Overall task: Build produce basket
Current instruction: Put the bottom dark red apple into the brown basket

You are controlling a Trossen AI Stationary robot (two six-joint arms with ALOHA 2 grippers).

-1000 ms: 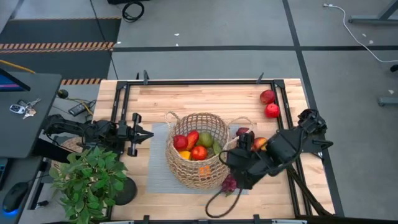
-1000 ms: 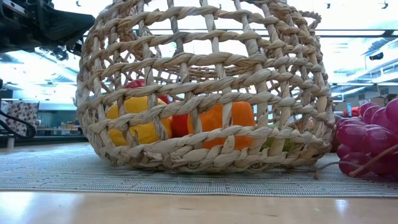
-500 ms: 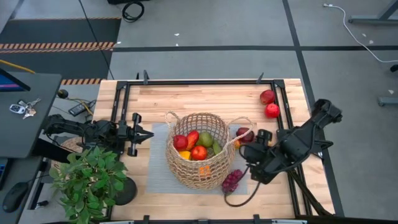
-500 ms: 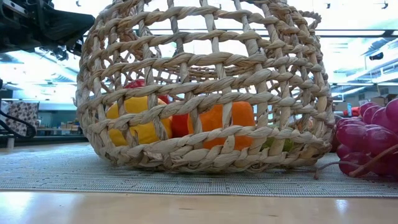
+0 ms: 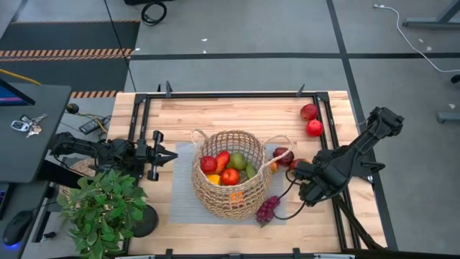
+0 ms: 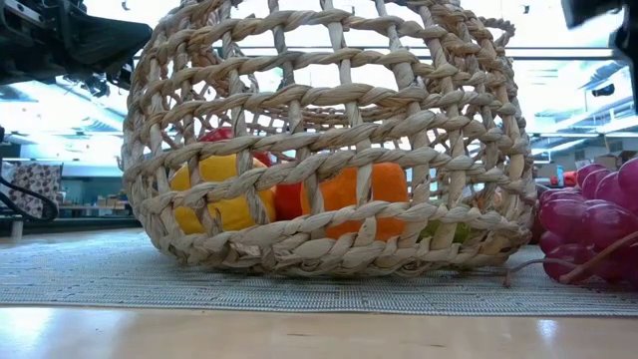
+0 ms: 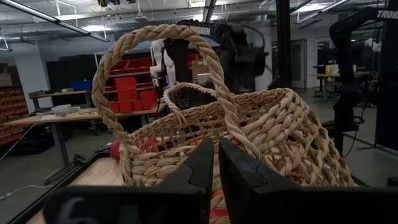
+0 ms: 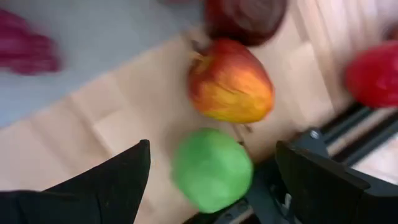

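The wicker basket (image 5: 230,173) stands on a grey mat (image 5: 180,194) and holds several fruits, among them red apples and an orange piece (image 6: 364,189). Purple grapes (image 5: 267,209) lie on the mat at the basket's near right. My right gripper (image 8: 212,146) hangs open, pointing down over a green apple (image 8: 211,168) that lies on the table beside a red-yellow apple (image 8: 230,81) and a dark red apple (image 5: 282,155). Its fingers are still well above the green apple without touching it. My left gripper (image 7: 216,163) waits shut, left of the basket (image 7: 249,137).
Two red apples (image 5: 312,119) lie at the far right by the black metal rail (image 5: 332,137). A potted green plant (image 5: 100,208) stands at the near left corner. A black cable (image 5: 287,214) loops beside the grapes. Bare wood lies beyond the basket.
My right gripper has swung from beside the basket's right handle toward the table's right edge and sunk toward the loose apples, rolling and tipping downward as it went. Its fingers have stayed open. The basket, the grapes and my left arm have kept still.
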